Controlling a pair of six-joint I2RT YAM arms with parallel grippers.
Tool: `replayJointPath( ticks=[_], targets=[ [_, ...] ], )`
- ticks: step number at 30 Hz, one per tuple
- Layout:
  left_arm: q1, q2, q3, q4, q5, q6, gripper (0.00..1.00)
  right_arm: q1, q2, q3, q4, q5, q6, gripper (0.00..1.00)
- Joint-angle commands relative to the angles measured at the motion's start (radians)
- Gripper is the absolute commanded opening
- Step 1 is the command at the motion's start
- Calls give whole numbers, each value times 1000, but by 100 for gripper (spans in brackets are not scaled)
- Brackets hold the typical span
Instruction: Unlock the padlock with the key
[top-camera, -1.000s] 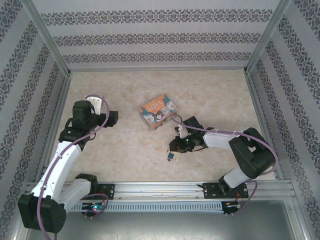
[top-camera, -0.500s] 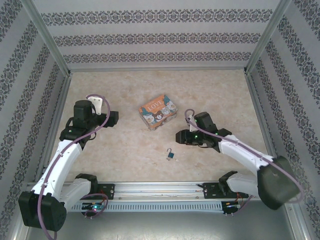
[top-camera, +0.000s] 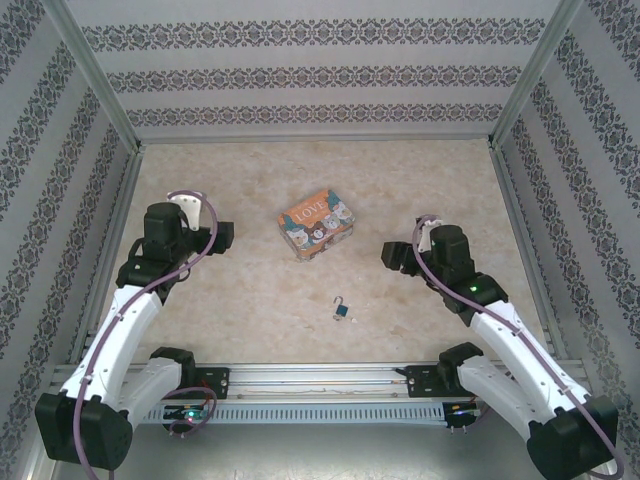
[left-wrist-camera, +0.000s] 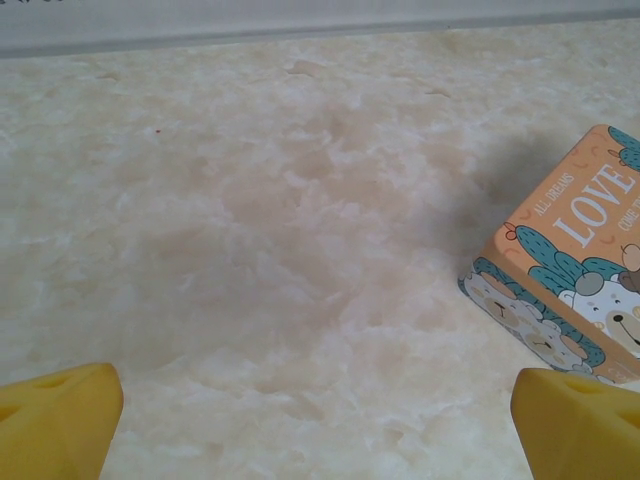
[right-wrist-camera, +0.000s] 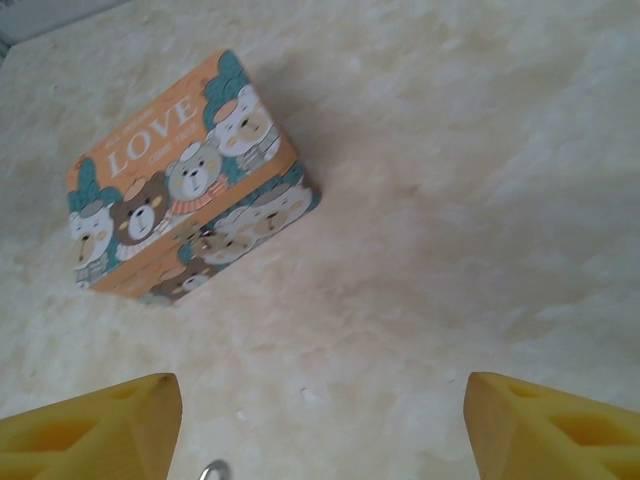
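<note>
Right gripper (top-camera: 389, 257): jaws wide apart with nothing between them; in its wrist view (right-wrist-camera: 320, 425) the yellow fingers frame bare table.
Change in right arm: a second ago it was bent low over the padlock with the jaws nearly closed; it has since swung back toward the right edge of the table, opening as it went.
Padlock (top-camera: 342, 311): lies alone on the table (top-camera: 250, 290), close to the near edge and about midway between the two arm bases. Neither gripper touches it, and it sits where it lay half a second ago.
Lock state: unlocked, with the shackle open.
Key: cannot be made out.
Tin (top-camera: 316, 224): unmoved, farther from the near edge than the padlock and apart from it; seen also from the left wrist (left-wrist-camera: 570, 290) and right wrist (right-wrist-camera: 185, 215).
Left gripper (top-camera: 228, 238): fully open and empty (left-wrist-camera: 320, 425), parked toward the left edge as before.
Meaning for the task: the right arm has let go and backed off, so the handling looks finished or broken off. The lock itself is open.
</note>
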Motion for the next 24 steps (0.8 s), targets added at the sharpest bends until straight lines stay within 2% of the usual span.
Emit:
replayJointPath(
  ticks=[1,8,17,24],
  targets=[
    [15,-27,-13,20,-33,11,100,-18,-41,-37,14,88,-42,77],
    [15,-46,-23,25,-59,17,100,-69,-140,-121,79,134,-4,98],
    [14,-64,-39,42,-106,42,100,-139,-164,-171,155,140,5,98],
    [14,-74,-36,34,-126,58,100,-147,-136,-206,224,246,-87,99]
  ],
)
